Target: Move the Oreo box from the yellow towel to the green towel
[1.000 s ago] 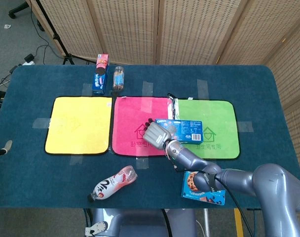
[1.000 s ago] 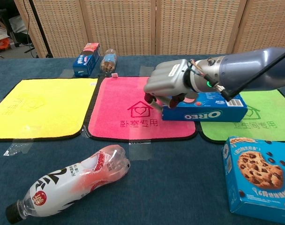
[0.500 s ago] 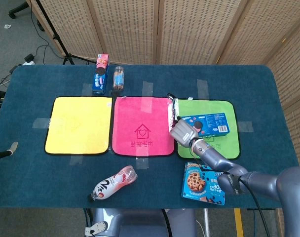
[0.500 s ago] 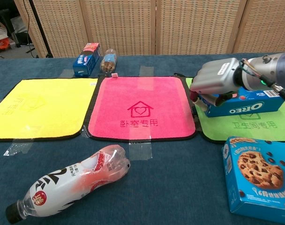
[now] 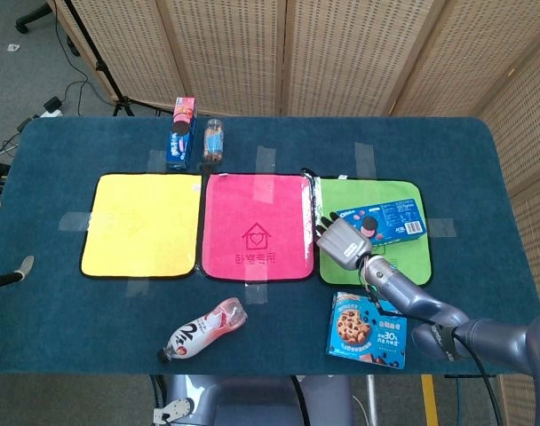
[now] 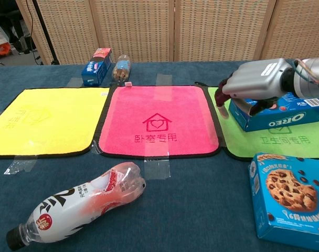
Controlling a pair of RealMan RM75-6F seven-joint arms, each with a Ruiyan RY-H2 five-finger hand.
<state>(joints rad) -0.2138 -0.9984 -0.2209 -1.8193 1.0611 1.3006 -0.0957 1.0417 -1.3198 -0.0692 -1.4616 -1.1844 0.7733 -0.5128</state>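
The blue Oreo box (image 5: 387,222) is over the green towel (image 5: 369,190), slightly tilted, and I cannot tell whether it touches the cloth. My right hand (image 5: 343,241) is opening at the box's left end, with a finger standing clear of it. In the chest view the same hand (image 6: 255,83) covers the left part of the Oreo box (image 6: 288,116) above the green towel (image 6: 269,145). The yellow towel (image 5: 142,235) lies bare at the left. My left hand is at the far left edge of the head view.
A pink towel (image 5: 254,226) lies between the yellow and green ones. A blue cookie box (image 5: 368,333) sits just in front of the green towel. A plastic bottle (image 5: 203,330) lies near the front edge. A blue carton (image 5: 179,138) and a small bottle (image 5: 213,140) stand at the back.
My right hand has carried the Oreo box to the right, from over the pink towel's edge to above the green towel.
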